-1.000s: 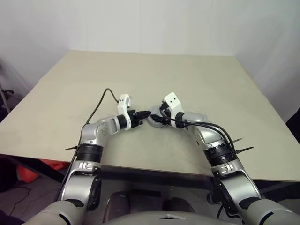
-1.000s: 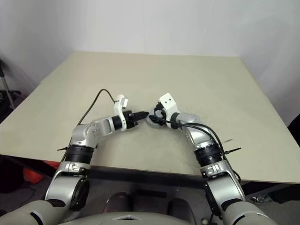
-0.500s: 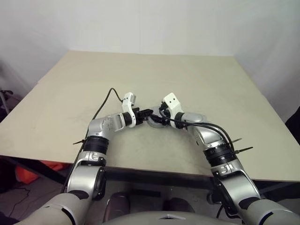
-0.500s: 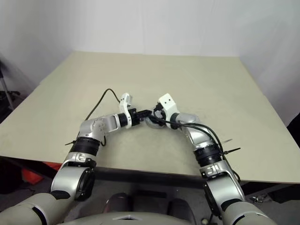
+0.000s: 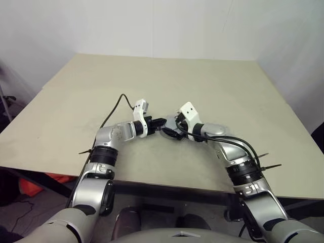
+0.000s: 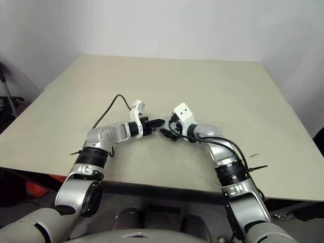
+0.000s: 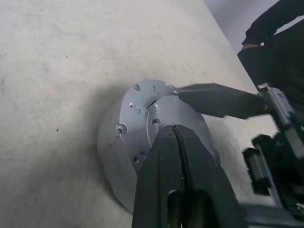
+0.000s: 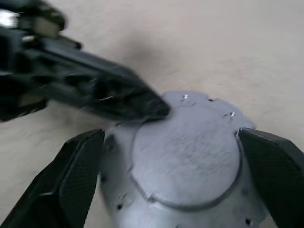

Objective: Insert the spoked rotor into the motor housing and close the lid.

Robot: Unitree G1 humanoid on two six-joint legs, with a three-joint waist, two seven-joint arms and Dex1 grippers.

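The motor housing (image 7: 110, 156) is a round silver body standing on the table between my two grippers, also seen from above as the housing (image 5: 169, 131). A flat silver lid (image 7: 140, 111) with small holes covers its top, so the spoked rotor is hidden. My left gripper (image 7: 176, 127) is shut with nothing in it, and its tips rest on the lid (image 8: 190, 156). My right gripper (image 8: 171, 134) is open; one black finger (image 8: 71, 175) stands on each side of the housing, clear of its wall.
The housing sits near the front middle of a large beige table (image 5: 152, 81). A black cable (image 5: 114, 109) loops from my left wrist over the table. White walls stand behind the far edge.
My right gripper has opened wider and drawn back a little from the housing. My left elbow has swung inward, while its shut tips have stayed on the lid.
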